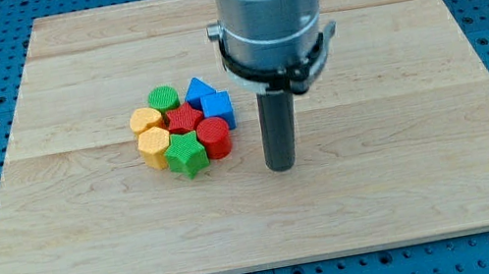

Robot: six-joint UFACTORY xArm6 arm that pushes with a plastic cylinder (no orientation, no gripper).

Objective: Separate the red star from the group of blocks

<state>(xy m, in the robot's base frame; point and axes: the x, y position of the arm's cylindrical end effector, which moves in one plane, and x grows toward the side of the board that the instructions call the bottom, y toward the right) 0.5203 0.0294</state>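
My tip (279,167) stands right of red star (184,119).

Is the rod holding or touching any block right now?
Nothing is held. My tip rests on the board to the view's right of the cluster, apart from the red cylinder.

- Bright, even overhead light, no glare on wooden board (430,176)
- Soft short shadows under blocks and rod
- Sharp focus out to board's edges

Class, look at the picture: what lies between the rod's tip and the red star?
In the camera view, the red cylinder sits between my tip and the red star, with bare board between the tip and that cylinder.
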